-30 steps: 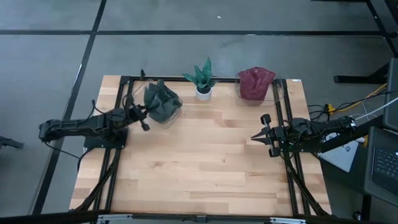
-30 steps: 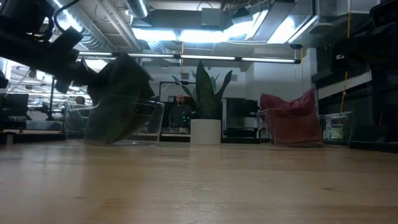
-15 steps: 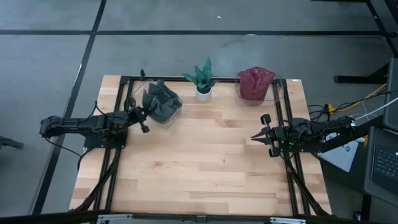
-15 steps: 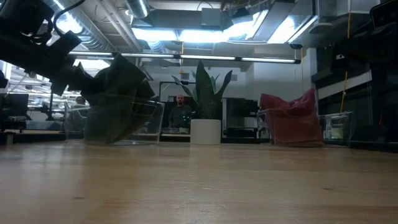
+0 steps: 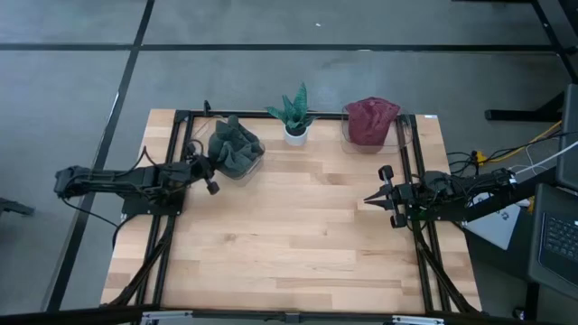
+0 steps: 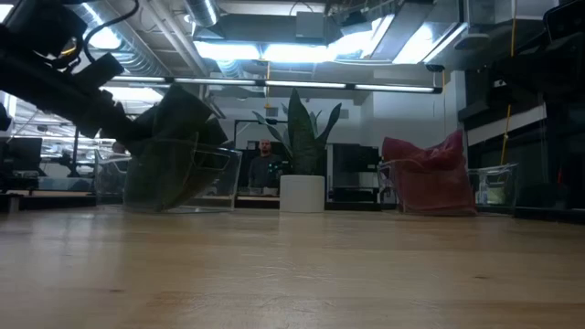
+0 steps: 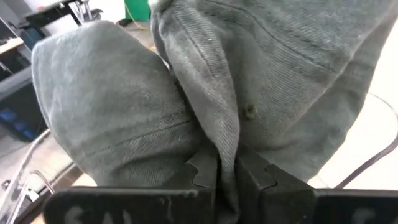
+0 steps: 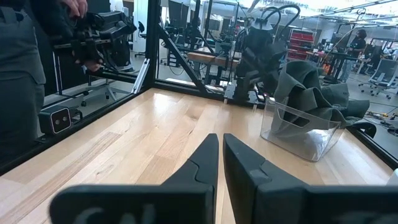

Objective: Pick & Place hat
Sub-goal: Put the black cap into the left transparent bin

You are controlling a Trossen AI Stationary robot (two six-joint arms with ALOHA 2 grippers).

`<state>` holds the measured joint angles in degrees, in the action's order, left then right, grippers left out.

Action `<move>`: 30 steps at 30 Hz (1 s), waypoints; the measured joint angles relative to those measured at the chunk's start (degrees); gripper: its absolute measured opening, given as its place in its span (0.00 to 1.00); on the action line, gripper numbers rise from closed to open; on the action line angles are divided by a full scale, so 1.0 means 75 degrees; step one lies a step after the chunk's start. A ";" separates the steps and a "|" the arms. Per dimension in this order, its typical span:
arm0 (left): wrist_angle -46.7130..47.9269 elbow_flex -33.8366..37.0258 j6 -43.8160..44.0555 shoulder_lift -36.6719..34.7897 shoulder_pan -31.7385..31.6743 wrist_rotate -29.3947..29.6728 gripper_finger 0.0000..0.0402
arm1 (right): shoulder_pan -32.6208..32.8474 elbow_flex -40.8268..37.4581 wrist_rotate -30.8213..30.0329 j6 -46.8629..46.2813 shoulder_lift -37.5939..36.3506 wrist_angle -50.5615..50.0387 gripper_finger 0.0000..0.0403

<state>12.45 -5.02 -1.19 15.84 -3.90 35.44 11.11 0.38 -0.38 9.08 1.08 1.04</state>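
Left end effector (image 7: 227,177) – fingers pinched on a fold of the grey-green corduroy hat (image 5: 235,147), which sits bunched in the clear plastic bin (image 5: 256,162) at the worktop's (image 5: 289,244) back-left | right end effector (image 5: 368,199) – closed, empty, parked at right edge.

High view straight down; low view level across table (image 6: 292,265); both share green hat (image 5: 235,147), plant (image 5: 294,113).

The green hat (image 7: 249,87) overruns the left wrist view's edges, hiding whatever lies beyond it.
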 joint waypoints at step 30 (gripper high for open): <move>-0.0213 -0.1626 -0.0283 0.0238 -0.0551 0.0956 0.64 | -0.0001 0.0001 0.0003 0.0001 0.0000 -0.0001 0.06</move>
<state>10.85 -17.21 -3.31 17.63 -8.03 42.61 11.10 0.39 -0.36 9.09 1.08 1.03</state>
